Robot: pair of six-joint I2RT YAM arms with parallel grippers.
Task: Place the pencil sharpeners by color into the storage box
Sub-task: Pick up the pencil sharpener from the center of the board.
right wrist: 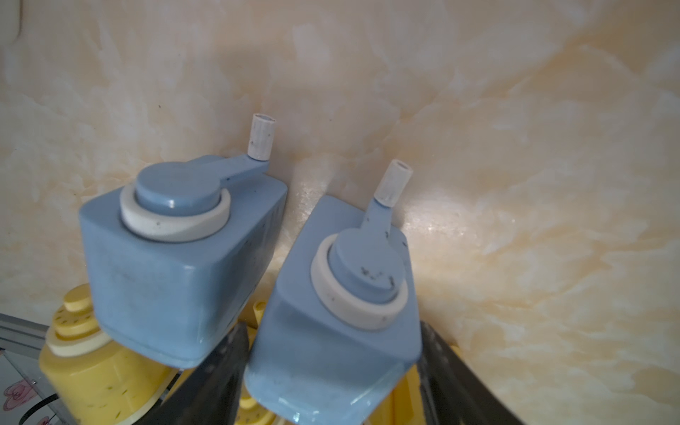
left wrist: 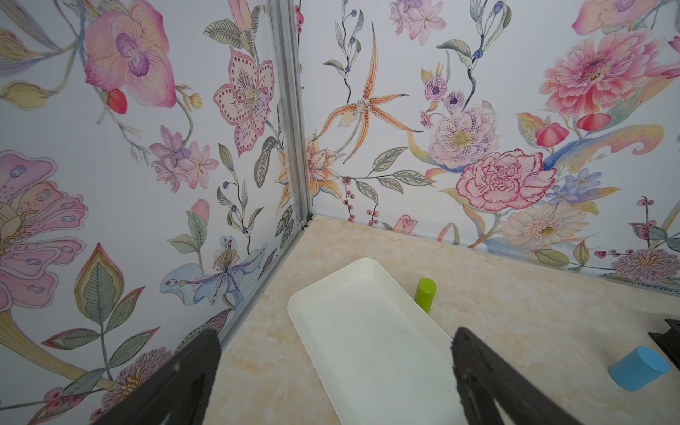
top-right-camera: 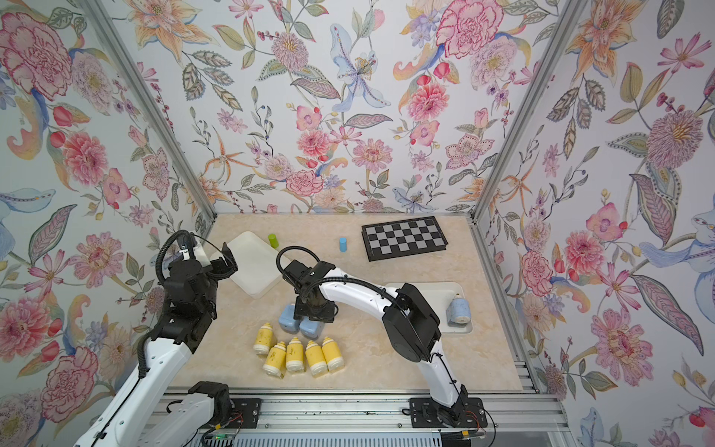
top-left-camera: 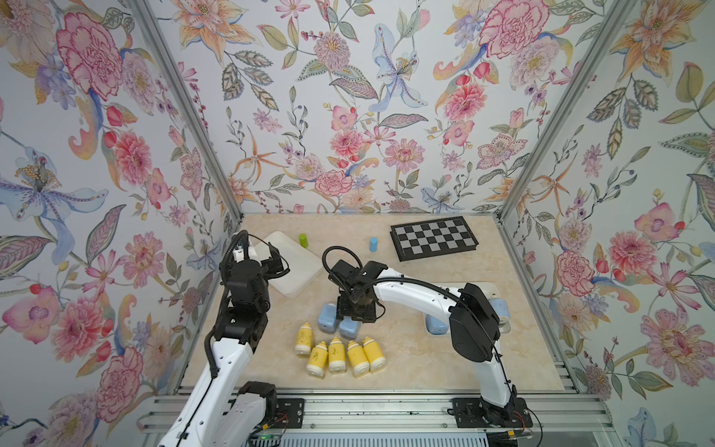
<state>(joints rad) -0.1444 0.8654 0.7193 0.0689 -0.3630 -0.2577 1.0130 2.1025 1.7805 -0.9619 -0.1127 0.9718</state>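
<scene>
Top views both showed the right gripper pointed straight down over the right-hand one of two pale-blue sharpeners in mid-scene. Its neighbour stood just beside it on the left. The block's long axis ran roughly near to far, and the fingertips were hidden beneath the wrist. Five yellow sharpeners lay just nearer. The right tray, off to the right of the pair, already held further blue sharpeners. The left gripper hung over the far-left tray, well apart from every sharpener, so the right arm was plainly the nearer. Left wrist view showed that pincer spread wide with nothing between its jaws, the bare tray below and a green cylinder just beside its rim. Right wrist view showed the chosen block squarely between the two fingers, crank face up, with one finger in the narrow gap between the two blocks. The jaws stood at middling width, at or just off the block's flanks, and whether they pressed it could not be told. In my judgement, the coming move turned on that gap: the block must rise without dragging its neighbour, then travel right to the right tray.
</scene>
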